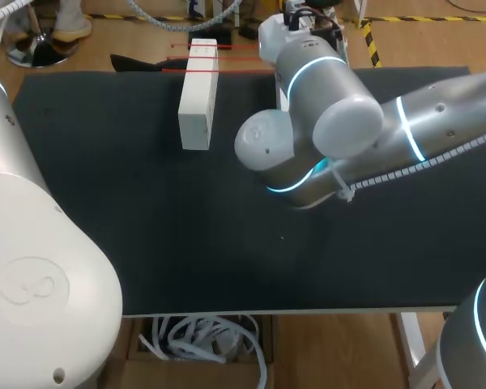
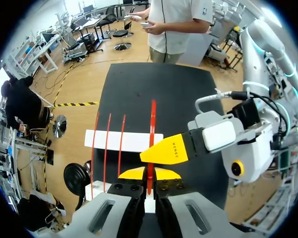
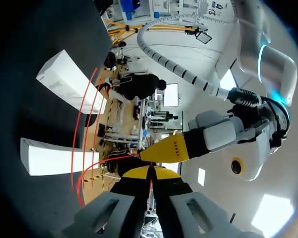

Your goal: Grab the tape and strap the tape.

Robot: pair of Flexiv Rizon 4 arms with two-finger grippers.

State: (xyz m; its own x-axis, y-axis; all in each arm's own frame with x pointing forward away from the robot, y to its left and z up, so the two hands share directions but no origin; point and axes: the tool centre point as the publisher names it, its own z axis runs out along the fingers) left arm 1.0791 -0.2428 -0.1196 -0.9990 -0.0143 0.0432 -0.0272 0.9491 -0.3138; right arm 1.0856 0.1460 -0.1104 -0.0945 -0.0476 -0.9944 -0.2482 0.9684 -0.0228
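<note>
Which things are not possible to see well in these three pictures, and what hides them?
Head view: neither gripper's yellow tips show; the right arm blocks the table behind it.
Left wrist view: the left gripper covers part of the white box.
Every view: the red tape shows only as thin strands; no roll is visible.

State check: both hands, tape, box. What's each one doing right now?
left hand: shut on the tape.
right hand: shut on the tape.
tape: one red strand drawn over the box to the hands; three thinner strands also cross the box.
box: lying flat, one end past the table edge.
</note>
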